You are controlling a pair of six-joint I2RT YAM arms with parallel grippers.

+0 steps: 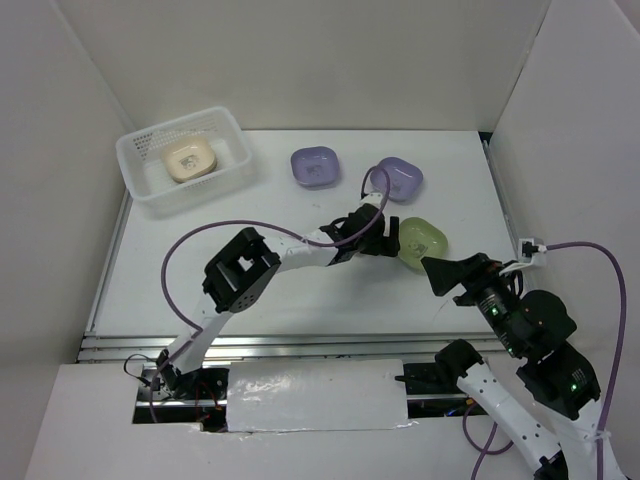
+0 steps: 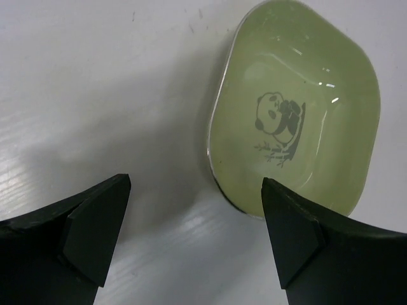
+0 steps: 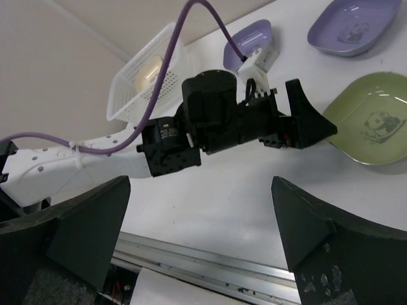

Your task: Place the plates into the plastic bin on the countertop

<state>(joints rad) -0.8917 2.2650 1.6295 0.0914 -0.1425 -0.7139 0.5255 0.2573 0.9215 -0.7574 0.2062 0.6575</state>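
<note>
A green plate (image 1: 424, 243) with a panda mark lies on the white countertop (image 1: 300, 290) at the right. My left gripper (image 1: 391, 238) is open and low at its left edge. In the left wrist view (image 2: 194, 190) one finger (image 2: 292, 235) overlaps the green plate's (image 2: 299, 108) near rim and the other stands over bare table. Two purple plates (image 1: 315, 166) (image 1: 399, 178) lie behind it. The plastic bin (image 1: 150, 185) at the back left holds a cream plate (image 1: 189, 159). My right gripper (image 1: 447, 280) is open and empty, raised just right of the green plate (image 3: 375, 124).
White walls (image 1: 60, 180) close in the table on three sides. A metal rail (image 1: 300, 343) runs along the front edge. The left arm's purple cable (image 1: 215, 232) loops over the middle of the table. The right wrist view shows the left arm (image 3: 222, 121) across the middle.
</note>
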